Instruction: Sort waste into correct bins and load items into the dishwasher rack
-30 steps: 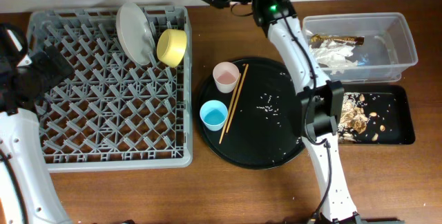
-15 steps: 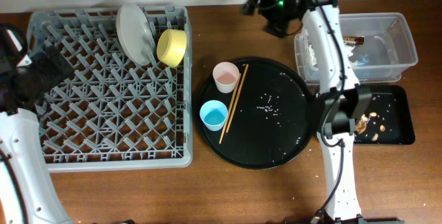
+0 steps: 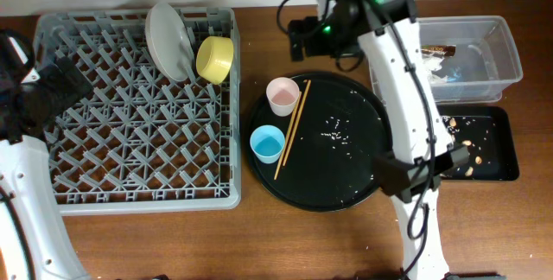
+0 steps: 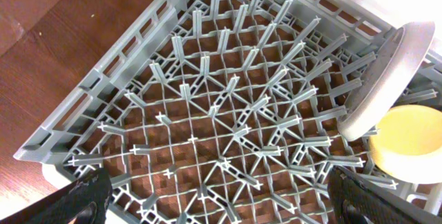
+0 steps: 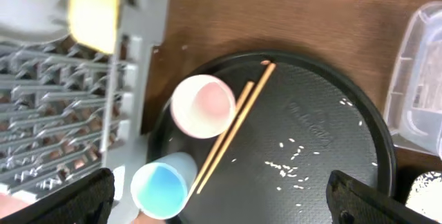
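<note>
The grey dishwasher rack [image 3: 130, 142] holds a pale grey plate [image 3: 168, 41] standing on edge and a yellow bowl [image 3: 216, 58] at its back right. A pink cup [image 3: 282, 96], a blue cup [image 3: 267, 144] and two chopsticks [image 3: 292, 129] lie on the round black tray [image 3: 346, 176], with rice grains [image 3: 335, 129] beside them. My right gripper [image 3: 301, 40] hangs open above the tray's back edge; in its wrist view the right gripper [image 5: 221, 203] has the pink cup [image 5: 202, 106] and blue cup [image 5: 160, 191] below it. My left gripper [image 4: 224, 207] stands open over the rack [image 4: 207, 113].
At the right the clear tub [image 3: 505, 51] holds white tissue [image 3: 435, 70] and a brown wrapper [image 3: 438, 51]. In front of it the shallow black tray [image 3: 497, 163] holds brownish scraps [image 3: 462, 152]. My right arm crosses over both.
My right arm has swung right from over the table's back edge to above the round tray's back edge. The left arm has not moved.
</note>
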You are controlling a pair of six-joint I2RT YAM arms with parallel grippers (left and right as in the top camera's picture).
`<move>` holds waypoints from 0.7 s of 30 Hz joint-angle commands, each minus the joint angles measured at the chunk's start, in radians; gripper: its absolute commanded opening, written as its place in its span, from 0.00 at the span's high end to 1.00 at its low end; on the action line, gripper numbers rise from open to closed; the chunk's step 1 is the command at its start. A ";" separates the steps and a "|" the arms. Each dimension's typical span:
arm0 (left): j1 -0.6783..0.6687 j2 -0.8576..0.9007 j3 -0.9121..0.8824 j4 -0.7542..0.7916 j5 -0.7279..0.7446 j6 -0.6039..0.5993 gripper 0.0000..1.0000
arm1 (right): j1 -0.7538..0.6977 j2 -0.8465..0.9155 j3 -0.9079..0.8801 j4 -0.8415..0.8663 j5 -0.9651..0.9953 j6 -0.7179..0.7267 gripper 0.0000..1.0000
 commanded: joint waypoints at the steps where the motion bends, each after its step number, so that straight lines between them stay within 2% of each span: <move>1: 0.005 -0.007 0.011 0.001 -0.005 -0.006 0.00 | 0.048 -0.203 -0.106 -0.007 0.062 -0.011 0.02; 3: 0.005 -0.008 0.011 0.001 -0.005 -0.006 0.01 | 0.051 -0.326 -0.249 -0.007 0.070 -0.003 0.02; 8: 0.005 -0.007 0.011 0.001 -0.005 -0.006 0.00 | 0.050 -0.588 -0.571 -0.004 0.266 0.176 0.02; 11: 0.005 -0.008 0.011 0.001 -0.005 -0.006 0.01 | 0.050 -0.582 -0.634 0.033 0.298 0.233 0.01; 16: 0.005 -0.008 0.011 0.001 -0.005 -0.006 0.00 | 0.050 -0.504 -0.769 0.296 0.270 0.234 0.01; 19: 0.005 -0.007 0.011 0.002 -0.004 -0.006 0.01 | 0.050 -0.408 -0.803 0.432 0.171 0.234 0.01; 21: 0.005 -0.008 0.012 0.002 0.032 -0.006 0.01 | 0.050 -0.324 -0.803 0.487 0.107 0.235 0.10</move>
